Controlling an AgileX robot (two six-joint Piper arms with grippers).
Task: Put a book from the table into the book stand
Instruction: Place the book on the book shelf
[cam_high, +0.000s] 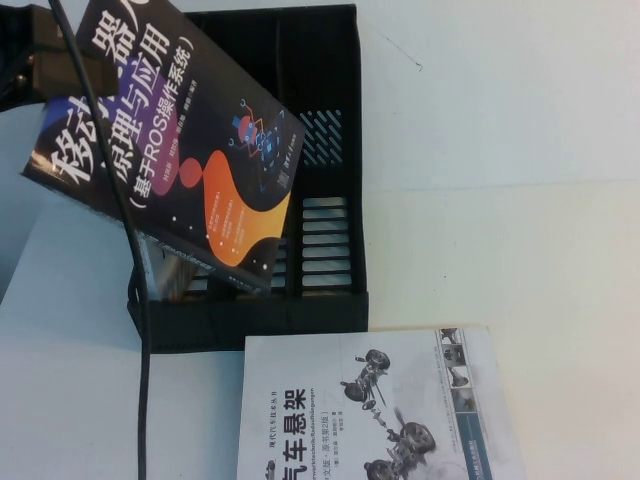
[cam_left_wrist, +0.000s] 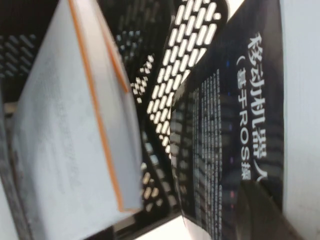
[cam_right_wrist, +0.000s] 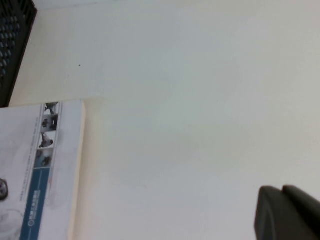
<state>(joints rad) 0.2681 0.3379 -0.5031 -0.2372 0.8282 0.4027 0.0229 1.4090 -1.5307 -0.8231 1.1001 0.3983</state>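
Both end effectors mostly hidden, grip unreadable, book (cam_high: 180, 140) tilted over book stand (cam_high: 330, 200).

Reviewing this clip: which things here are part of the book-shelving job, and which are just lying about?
Job: black book, tilted over the stand, apparently held by the left gripper; table.
Lying about: car-suspension book on the table; orange-edged book in the stand; right gripper, over bare table.

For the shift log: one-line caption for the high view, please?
Left gripper holds the black book tilted over the book stand; right gripper out of view; car-suspension book on table.
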